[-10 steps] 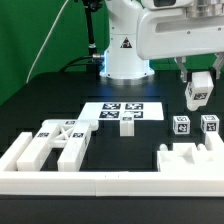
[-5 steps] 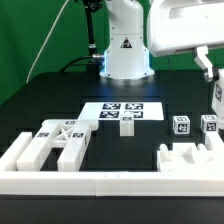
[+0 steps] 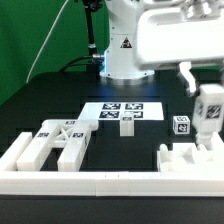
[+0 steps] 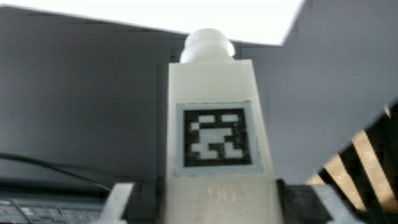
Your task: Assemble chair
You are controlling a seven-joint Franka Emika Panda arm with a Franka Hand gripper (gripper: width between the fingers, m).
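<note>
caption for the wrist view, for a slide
Wrist close-up: tool clamped on a white chair leg, square tag facing the camera, rounded peg at its far end.

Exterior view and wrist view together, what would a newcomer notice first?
First, the gripper, closed on a white tagged leg at the exterior view's right. In the wrist view that leg fills the picture, with a rounded peg at its far end. Next, the cross-braced piece lies at the exterior view's left, with the marker board in the middle.

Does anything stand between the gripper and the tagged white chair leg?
Nothing visible does: the white blocky plastic leg with a black-and-white square tag sits gripped between the gripper's fingers, raised above the black table.
</note>
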